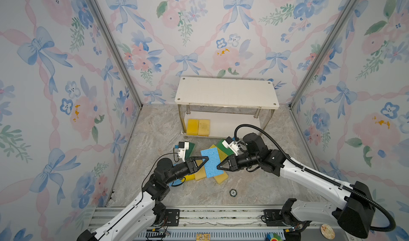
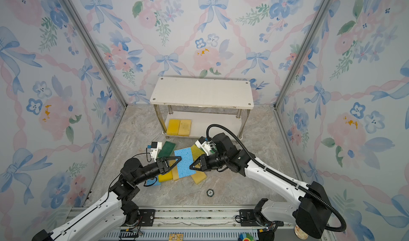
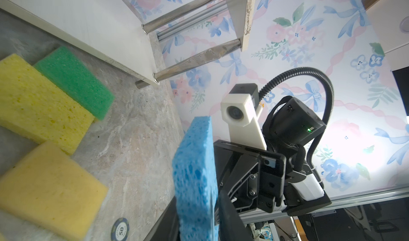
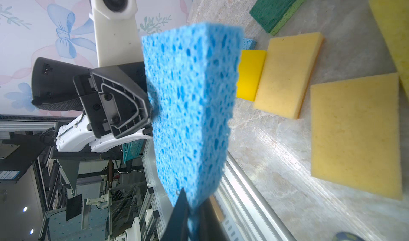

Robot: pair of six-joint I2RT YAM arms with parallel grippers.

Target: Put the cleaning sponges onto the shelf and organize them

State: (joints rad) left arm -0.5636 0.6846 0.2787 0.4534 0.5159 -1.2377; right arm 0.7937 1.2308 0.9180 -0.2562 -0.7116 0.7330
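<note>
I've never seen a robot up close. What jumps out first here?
The left gripper and right gripper pinch one blue sponge from opposite sides, above a jumble of sponges mid-floor. Behind stands a white shelf, two yellow sponges side by side on its lower board.

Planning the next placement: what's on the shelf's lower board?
A yellow sponge and a paler sponge side by side at its left end. The top board doesn't hide its back strip.

Blue sponge (image 3: 194, 173) pinched edge-on; yellow sponge (image 3: 39, 100), green sponge (image 3: 75, 80) on floor (image 3: 137, 140).
</note>
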